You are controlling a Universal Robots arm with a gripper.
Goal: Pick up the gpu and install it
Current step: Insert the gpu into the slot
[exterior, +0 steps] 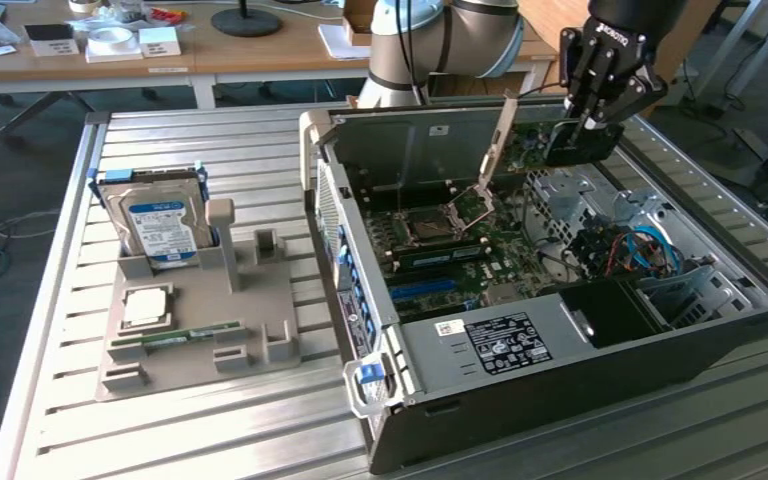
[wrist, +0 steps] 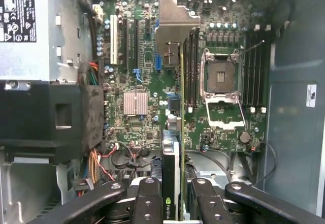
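black gripper [exterior: 584, 125] hangs over the open computer case [exterior: 558, 390], its fingers [exterior: 614, 88] pinching the gpu [exterior: 578, 148], a dark card held up near the case's far rim, above the motherboard [exterior: 458, 255]. whether the card touches anything below cannot be told from the exterior view.

in the wrist view the gripper [wrist: 175, 199] shows two pairs of dark fingers [wrist: 147, 201] closed from both sides on the gpu [wrist: 170, 153]. the card is seen edge-on, a green logo on its near end and its pale silver bracket [wrist: 175, 23] at the far end. it runs across the green motherboard [wrist: 147, 127], with the expansion slots [wrist: 127, 38] and a small silver heatsink [wrist: 135, 103] to one side of it, and the memory slots [wrist: 193, 66] and the open cpu socket [wrist: 221, 76] to the other.

the case lies on its side on the slatted metal tabletop [exterior: 197, 440], towards the exterior view's right edge, open side up. inside it the cpu socket [exterior: 427, 228] sits mid-board, a labelled power supply [exterior: 504, 342] fills the near end, and blue cables [exterior: 651, 250] loop by the drive bays.

near the tabletop's edge at the exterior view's left lies a grey fixture tray [exterior: 191, 350]. a silver hard drive [exterior: 157, 220] with a blue-white label stands upright at its far end; a square processor [exterior: 144, 305] lies flat nearer, with a narrow green memory stick [exterior: 177, 338] just beside it.
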